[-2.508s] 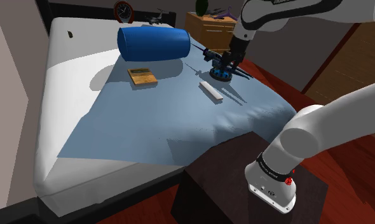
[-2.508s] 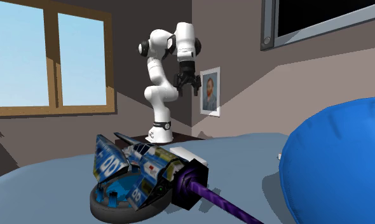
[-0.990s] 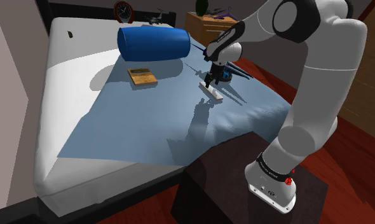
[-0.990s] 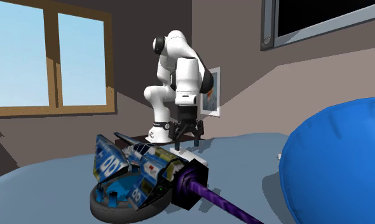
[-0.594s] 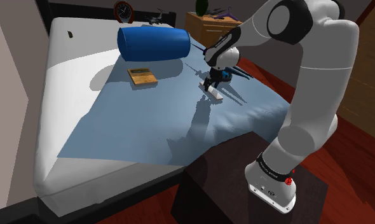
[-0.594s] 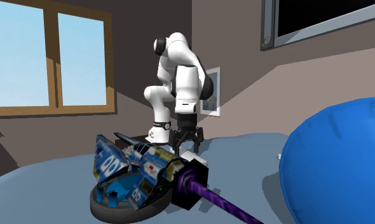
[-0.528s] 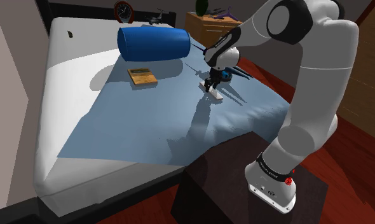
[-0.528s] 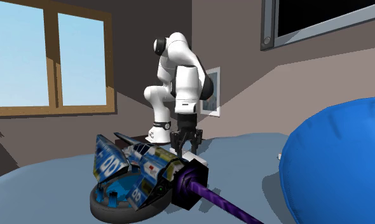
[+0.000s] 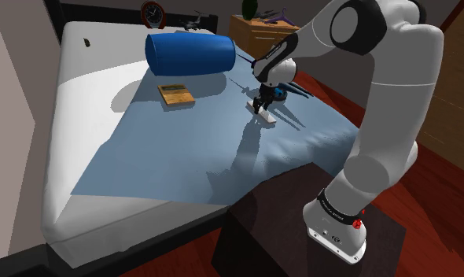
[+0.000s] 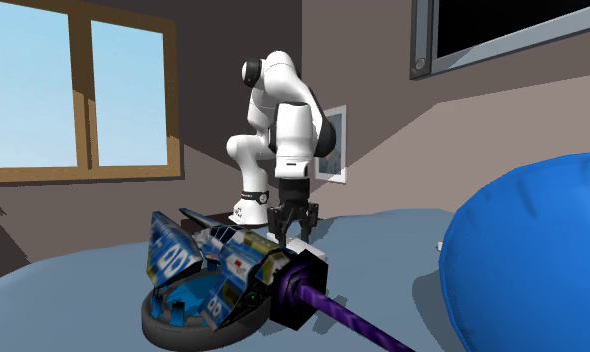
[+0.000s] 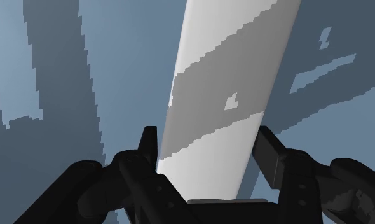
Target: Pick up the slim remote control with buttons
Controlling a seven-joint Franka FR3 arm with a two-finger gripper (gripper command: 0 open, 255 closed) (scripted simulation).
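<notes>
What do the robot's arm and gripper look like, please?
The arm has smooth, rounded white links with dark joints, a dark band and a small red mark near its foot. The gripper is all black, with two blocky, flat-faced fingers.

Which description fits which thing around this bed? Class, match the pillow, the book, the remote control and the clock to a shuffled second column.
Things:
1. bolster pillow
2. book
3. remote control
4. clock

Descriptions:
A. white, between the fingers of the tool
B. round and red-rimmed
C. blue, lying on its side on the bed
D. brown, flat on the bed beside the pillow

Pairs: 1-C, 2-D, 3-A, 4-B.
</notes>
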